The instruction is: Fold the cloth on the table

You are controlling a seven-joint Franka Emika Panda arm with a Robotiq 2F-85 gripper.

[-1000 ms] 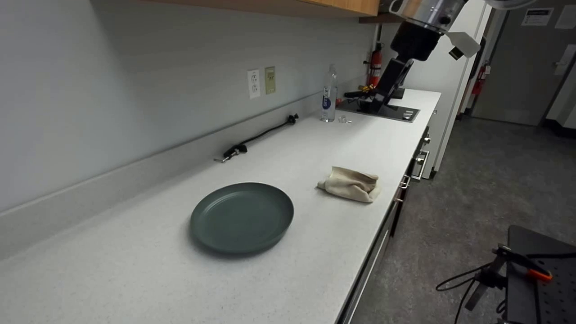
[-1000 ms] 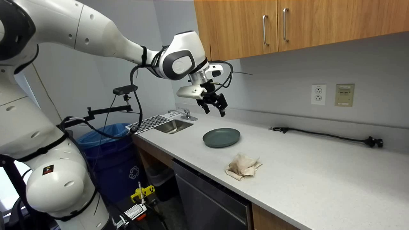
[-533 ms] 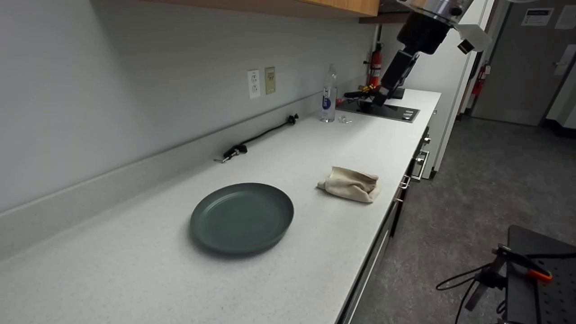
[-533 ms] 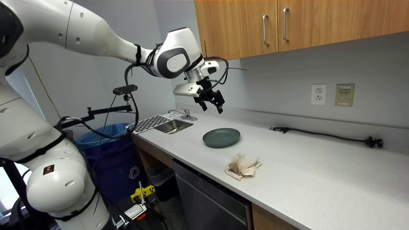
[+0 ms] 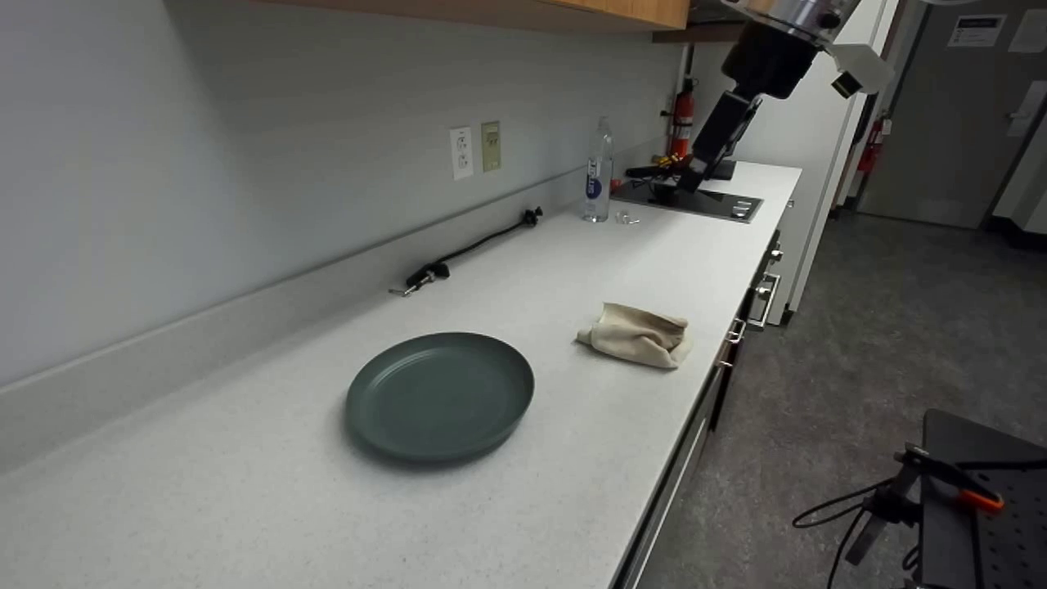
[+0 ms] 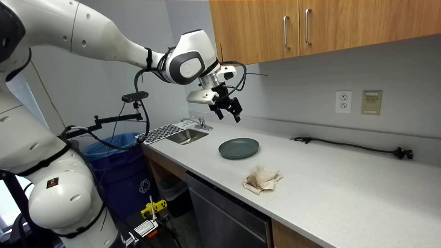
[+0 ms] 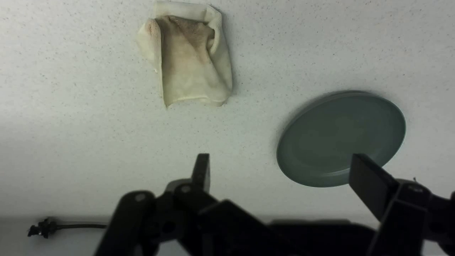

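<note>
The cloth point(image 7: 192, 67) is cream-beige with brownish stains and lies crumpled, partly folded over itself, on the white table point(image 5: 270, 507). In an exterior view the cloth point(image 6: 262, 179) sits close to the table's front edge, its raised folds bunched in the middle. My gripper point(image 6: 229, 119) hangs high above the table, well clear of the cloth, fingers angled downward. Seen from the wrist, the gripper point(image 7: 281, 155) has its fingers spread wide with nothing between them. There the cloth shows beyond the fingertips, toward the upper left.
A dark green round plate point(image 5: 440, 397) rests near the cloth. Along the backsplash lies a black cable-like rod point(image 6: 351, 145). A water bottle point(image 5: 599, 172) and a cooktop point(image 5: 720, 204) are farther down the counter. A sink point(image 6: 187, 136) and wooden cabinets point(image 6: 258, 31) border the space.
Over the first half second my gripper rose slightly and drew back a little toward the robot's base. It has held still since. Cloth and plate have not moved.
</note>
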